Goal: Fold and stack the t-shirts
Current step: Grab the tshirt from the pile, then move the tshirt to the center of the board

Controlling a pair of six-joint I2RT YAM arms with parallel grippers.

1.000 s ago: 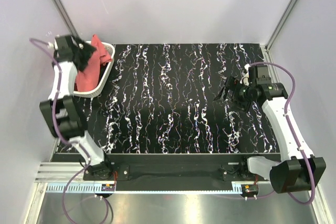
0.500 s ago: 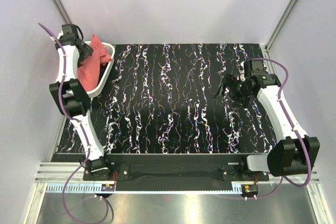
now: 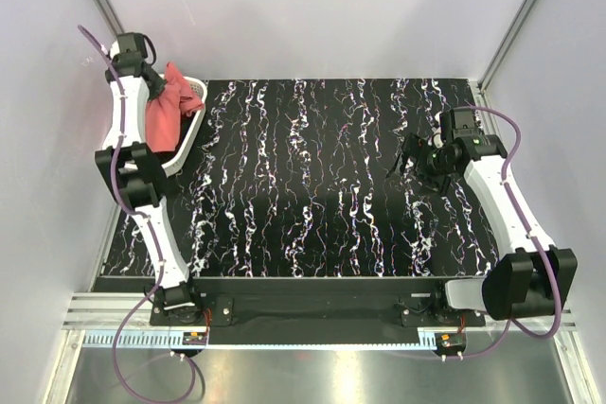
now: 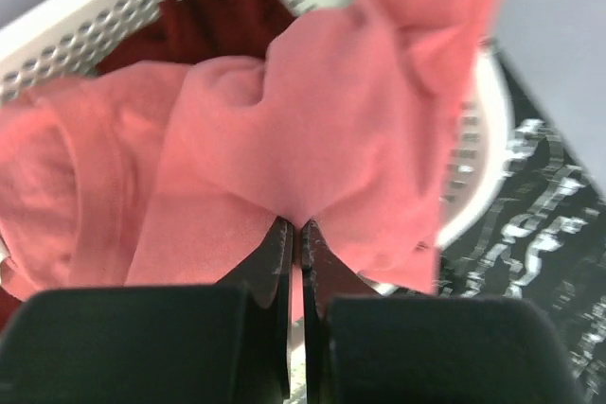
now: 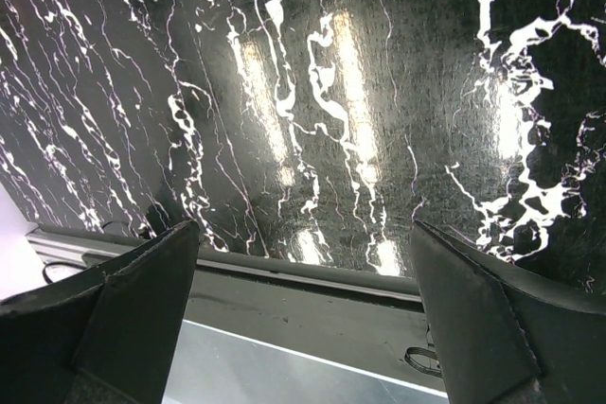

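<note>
Left wrist view, I am watching the left gripper (image 4: 296, 226) clamping tight on a fold of the salmon-pink t-shirt (image 4: 312, 111), shirt lying bunched in the basket (image 4: 85, 21) with the maroon t-shirt (image 4: 227, 7) behind it, right gripper (image 5: 301, 234) hanging over the marbled table (image 5: 312, 92), jaws spread wide, gripping nothing.

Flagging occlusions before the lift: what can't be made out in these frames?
- Maroon t-shirt: left wrist view, mostly buried under the salmon-pink t-shirt; extent unknown.
- Basket: top view, left side hidden by the left arm and cloth.
- Left tool: shut on the pink cloth; layers pinched unclear, fold covers the tips.
- Right tool: top view, small and dark against the table; open fingers hard to separate.
</note>
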